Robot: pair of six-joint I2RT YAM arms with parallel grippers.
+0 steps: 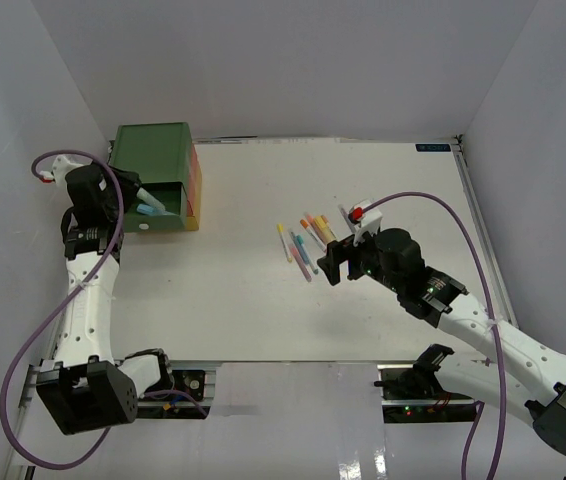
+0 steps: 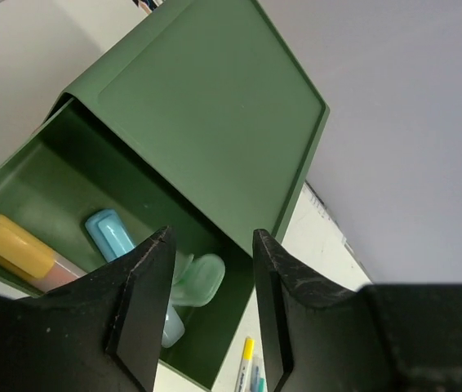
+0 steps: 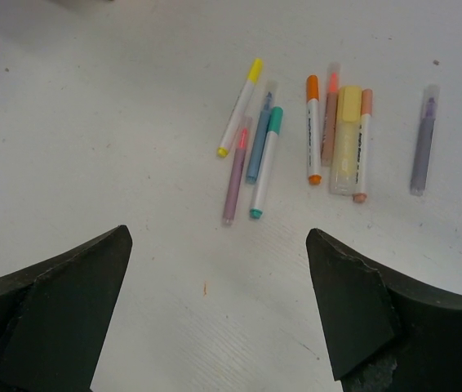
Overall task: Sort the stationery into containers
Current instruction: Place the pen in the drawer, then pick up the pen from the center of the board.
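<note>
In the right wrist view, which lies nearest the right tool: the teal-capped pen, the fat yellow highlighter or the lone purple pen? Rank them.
1. Teal-capped pen, left cluster, nearest the right tool.
2. Yellow highlighter, middle cluster.
3. Purple pen, alone, far right.

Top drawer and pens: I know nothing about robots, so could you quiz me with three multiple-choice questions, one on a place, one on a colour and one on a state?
1. Where do the unsorted pens lie?
A) Inside the bottom drawer
B) On the table, near the right gripper
C) On top of the box

2. What colour is the pulled-out drawer?
A) Yellow
B) Orange
C) Green

3. How is the right gripper?
A) Open and empty
B) Shut on a pen
C) Shut on a knob

Answers:
1 B: the right wrist view shows them spread on the white surface just ahead of the fingers.
2 C: the left wrist view shows its walls are green.
3 A: its fingers stand wide apart with nothing between them.
</note>
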